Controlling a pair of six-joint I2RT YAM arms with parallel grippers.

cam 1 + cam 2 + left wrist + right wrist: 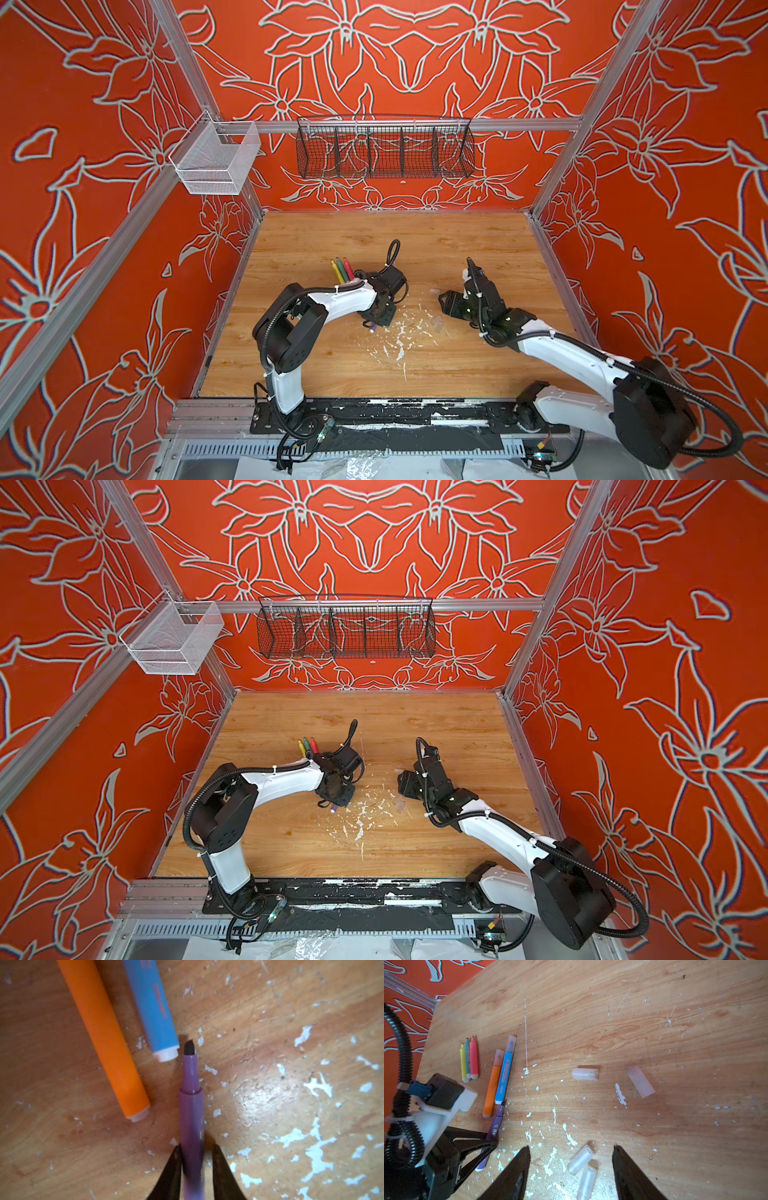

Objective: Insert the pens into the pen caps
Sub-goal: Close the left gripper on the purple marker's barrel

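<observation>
**A:** Where is the left claw (196,1145)?

**B:** Low over the worn wood-grain tabletop (415,249), just off centre toward seven o'clock in both top views. Its fingers (172,1167) straddle the slim purple felt-tip pen (192,1118), which lies flat and uncapped. One finger is against the barrel and a sliver of wood shows beside the other. So they stand narrowly apart, not clamped.

**A:** And the other pens?

**B:** The orange pen (492,1088) and blue pen (504,1076) lie side by side, each wearing a clear cap. The blue one's butt end is just beside the purple tip. The yellow, green and pink-red pens (341,269) lie bunched toward ten o'clock, bare-tipped.

**A:** The right claw (571,1147)?

**B:** It is toward three o'clock, fingers wide apart and holding nothing. Four short clear translucent plastic caps (584,1073) lie loose, two directly beneath it.
</observation>
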